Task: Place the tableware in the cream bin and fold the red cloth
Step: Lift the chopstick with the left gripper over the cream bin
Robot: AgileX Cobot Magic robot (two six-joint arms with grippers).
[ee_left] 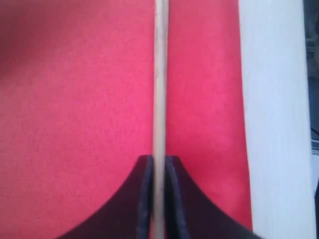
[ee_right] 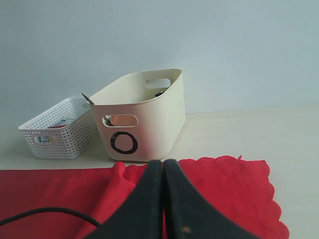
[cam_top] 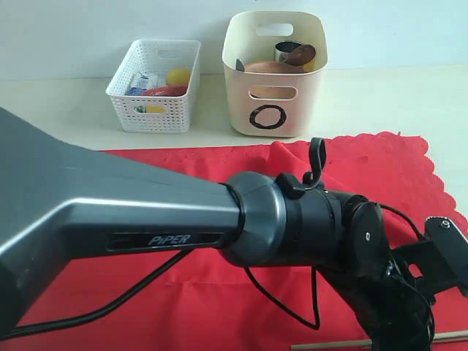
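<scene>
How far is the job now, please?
Done: the tall cream plastic bin already holds a shiny steel cup and a round brown plate. In hand: the left end effector is closed on a long pale wooden chopstick. Left: binning it and folding the large red cloth, which lies spread out.

A white lattice basket (cam_top: 155, 86) stands on the pale counter (cam_top: 58, 110), close to its far edge and left of the middle. A light wall (cam_top: 88, 29) rises just behind it. The basket's far side has a cut-out handle. Inside, a round yellow fruit (cam_top: 178, 75) lies at the far right, with a red item (cam_top: 166, 91) just in front of it. A blue-and-white carton (cam_top: 141, 82) sits to the left. Something small and yellow (cam_top: 154, 109) shows through the near lattice.
</scene>
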